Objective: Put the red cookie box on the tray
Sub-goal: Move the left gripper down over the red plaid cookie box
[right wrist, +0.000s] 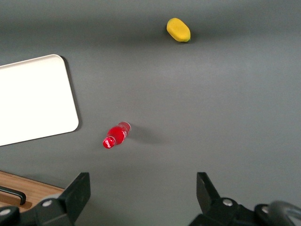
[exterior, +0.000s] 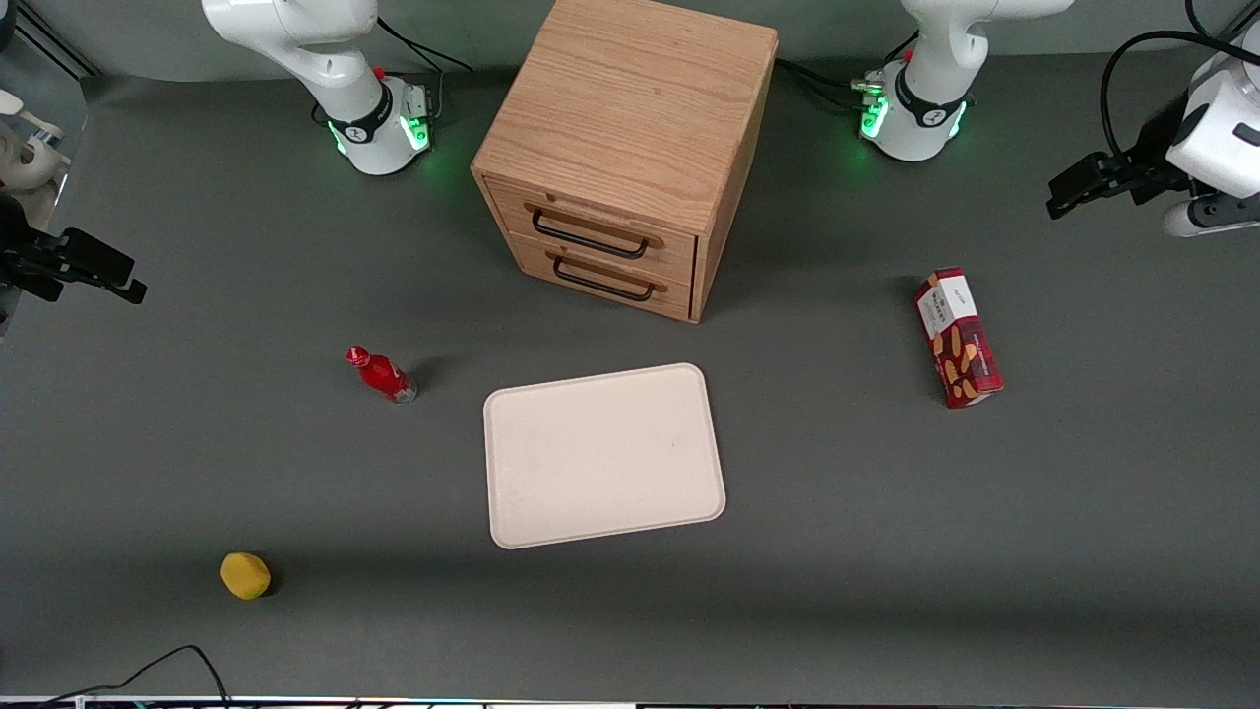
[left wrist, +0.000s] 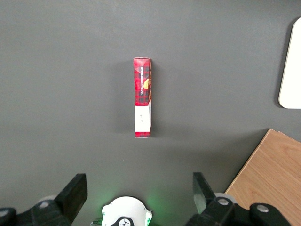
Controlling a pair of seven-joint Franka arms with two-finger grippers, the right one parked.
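While the red cookie box [exterior: 957,338] lay on the table [exterior: 847,551] toward the working arm's end, well apart from the bare tray [exterior: 602,454], I held my gripper [left wrist: 140,197] wide open and empty above it, nothing yet grasped.

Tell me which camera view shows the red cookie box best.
The front view: the red cookie box shows its cookie pictures and white end, lying apart from the tray. The left wrist view shows only its narrow side below the open gripper. The right wrist view misses it.
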